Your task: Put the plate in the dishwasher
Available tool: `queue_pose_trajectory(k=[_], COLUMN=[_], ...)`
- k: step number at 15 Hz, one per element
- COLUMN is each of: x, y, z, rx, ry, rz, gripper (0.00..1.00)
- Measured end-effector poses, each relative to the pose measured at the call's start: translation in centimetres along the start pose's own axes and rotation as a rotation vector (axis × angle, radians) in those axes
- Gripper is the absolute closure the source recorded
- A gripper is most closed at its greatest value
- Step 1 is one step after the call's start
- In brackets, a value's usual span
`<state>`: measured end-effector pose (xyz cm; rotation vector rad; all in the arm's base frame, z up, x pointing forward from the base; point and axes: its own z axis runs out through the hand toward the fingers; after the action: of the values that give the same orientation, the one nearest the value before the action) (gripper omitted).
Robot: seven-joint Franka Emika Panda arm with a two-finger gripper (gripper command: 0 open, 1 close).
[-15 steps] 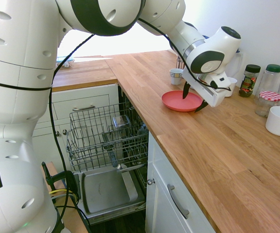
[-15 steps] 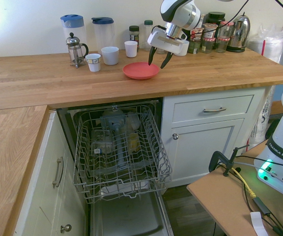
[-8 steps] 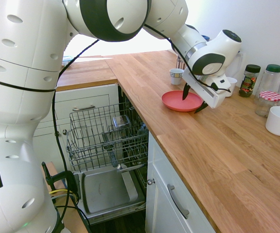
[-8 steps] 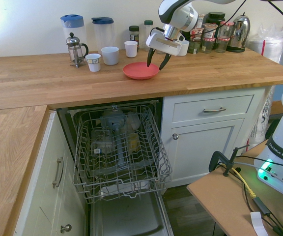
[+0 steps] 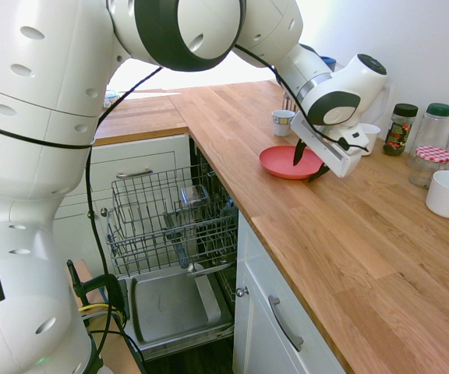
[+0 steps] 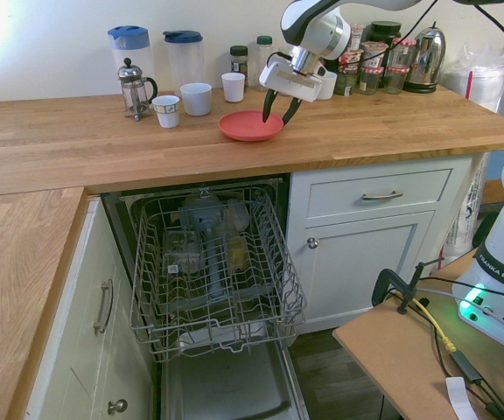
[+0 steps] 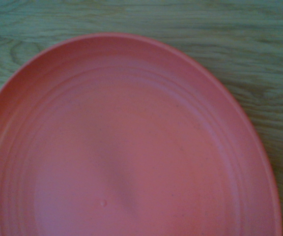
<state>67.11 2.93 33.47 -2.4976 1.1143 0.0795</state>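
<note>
Behind the gripper [image 6: 276,112] stand a white cup [image 6: 233,87] and jars [image 6: 367,68]; nothing blocks it. Its fingers are apart, astride the rim of the plate [image 6: 248,127], a shallow coral-red disc with faint rings, flat on the counter [image 6: 392,122]. The dishwasher [image 6: 213,262] is open below.

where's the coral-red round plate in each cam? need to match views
First exterior view: coral-red round plate right of centre on the wooden countertop, at the gripper.
Second exterior view: upper centre, above the open dishwasher.
Wrist view: fills the frame.
Shared landmark: the countertop.
</note>
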Motion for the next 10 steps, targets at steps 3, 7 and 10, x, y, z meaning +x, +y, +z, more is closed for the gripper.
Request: queue_pose_trajectory(k=[3, 7, 10], x=[0.16, 0.17, 0.16], y=[0.14, 0.16, 0.21], z=[0.05, 0.05, 0.17], rx=[0.002, 0.002, 0.005], ry=[-0.002, -0.003, -0.008], rz=[-0.003, -0.013, -0.021], gripper=[1.0, 1.0, 1.0])
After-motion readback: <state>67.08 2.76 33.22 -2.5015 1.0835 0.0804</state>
